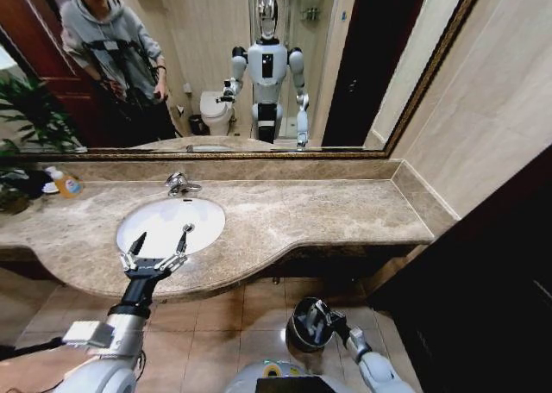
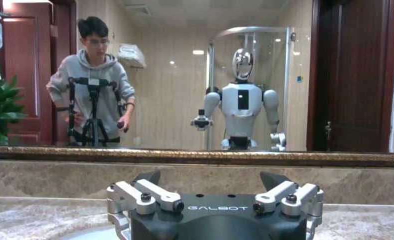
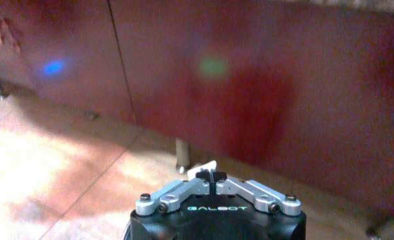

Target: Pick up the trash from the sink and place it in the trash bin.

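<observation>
At the lower middle of the head view, the right gripper [image 1: 317, 311] hangs low over the trash bin [image 1: 297, 334], a small dark round pail with a shiny rim standing on the floor tiles [image 1: 233, 324] below the vanity. In the right wrist view its fingers are pressed together, and a small white scrap [image 3: 206, 166] pokes out at the tips – it looks like one of the thin toiletry packets, pinched by an edge. Such a piece is likely very light and limp; it should bend rather than break, and slick film can slip from a shallow pinch, so a grip across its flat middle would be safer than one at a corner.

At the lower left, the left gripper [image 1: 164, 234] hovers over the front rim of the sink [image 1: 138, 216], fingers spread wide and holding nothing. The white oval basin looks bare apart from its drain – I can make out no other trash in it.

The brown mottled marble counter [image 1: 302, 216] is polished and hard, so small things would slide on it easily. A chrome faucet [image 1: 178, 184] stands behind the basin, a bottle of orange liquid [image 1: 65, 184] sits at the far left, and a wide framed mirror [image 1: 259, 65] runs along the wall. The dark reddish cabinet front [image 3: 284, 75] stands close behind the bin, so room there is tight.
</observation>
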